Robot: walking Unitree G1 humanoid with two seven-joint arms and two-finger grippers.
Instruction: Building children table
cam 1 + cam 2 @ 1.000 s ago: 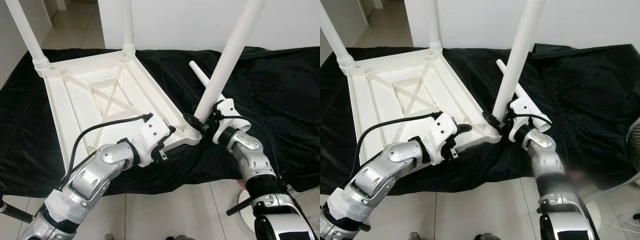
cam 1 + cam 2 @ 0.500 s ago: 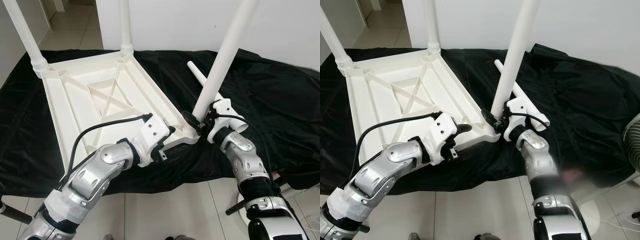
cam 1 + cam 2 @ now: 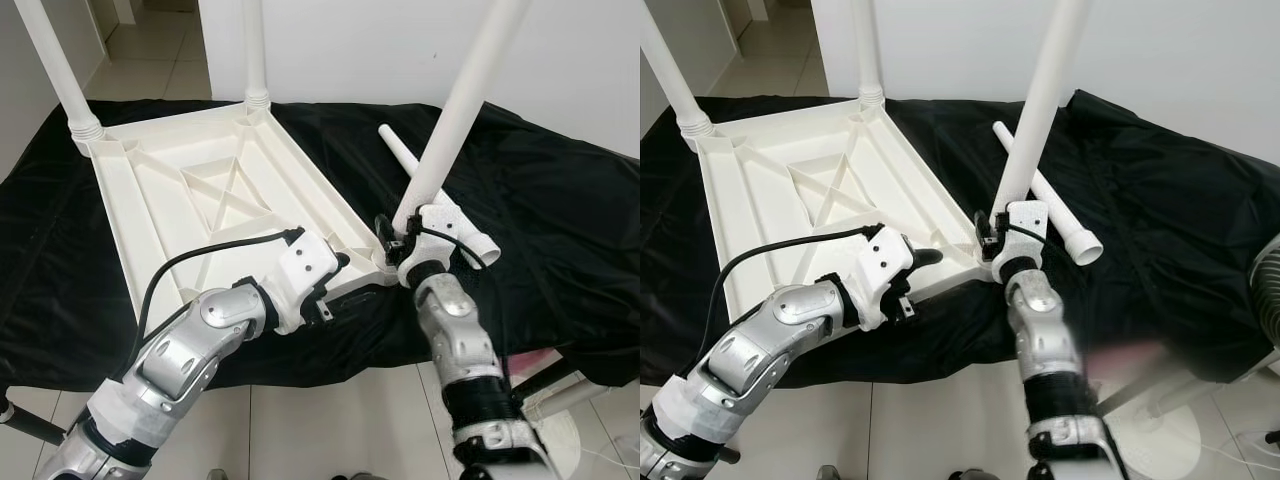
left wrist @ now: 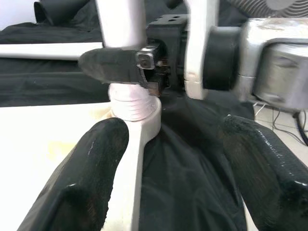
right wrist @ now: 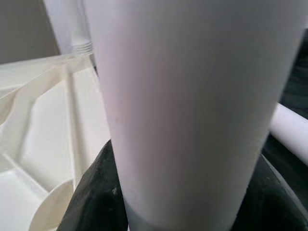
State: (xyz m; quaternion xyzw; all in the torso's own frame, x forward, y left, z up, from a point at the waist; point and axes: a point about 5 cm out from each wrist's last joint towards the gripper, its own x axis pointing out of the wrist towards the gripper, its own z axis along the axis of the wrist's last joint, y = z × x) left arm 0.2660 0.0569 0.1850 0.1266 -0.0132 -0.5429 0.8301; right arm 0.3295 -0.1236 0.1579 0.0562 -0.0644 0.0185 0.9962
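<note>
Tabletop (image 3: pixel 210 190): upside down on black cloth (image 3: pixel 560 210), ribbed underside up so corner sockets face upward for legs.
Fitted legs: two far legs (image 3: pixel 60 70) already upright in their sockets.
Third leg (image 3: pixel 455 120): foot seated in near corner socket (image 4: pixel 137 113), shaft leaning slightly, probably not yet fully home.
Right tool (image 3: pixel 398 232): fingers closed around third leg low down, just above socket (low grip likely chosen for control while pressing or twisting in).
Left tool (image 4: pixel 168 159): fingers spread wide, one finger (image 4: pixel 91 163) resting on tabletop edge beside near socket, the other off the edge over cloth; gripping nothing, apparently bracing the top against shifting.
Spare leg (image 3: pixel 1045 195): lying on cloth just behind third leg, waiting for last corner.
Stage: third of four legs being set, by the look of it.
</note>
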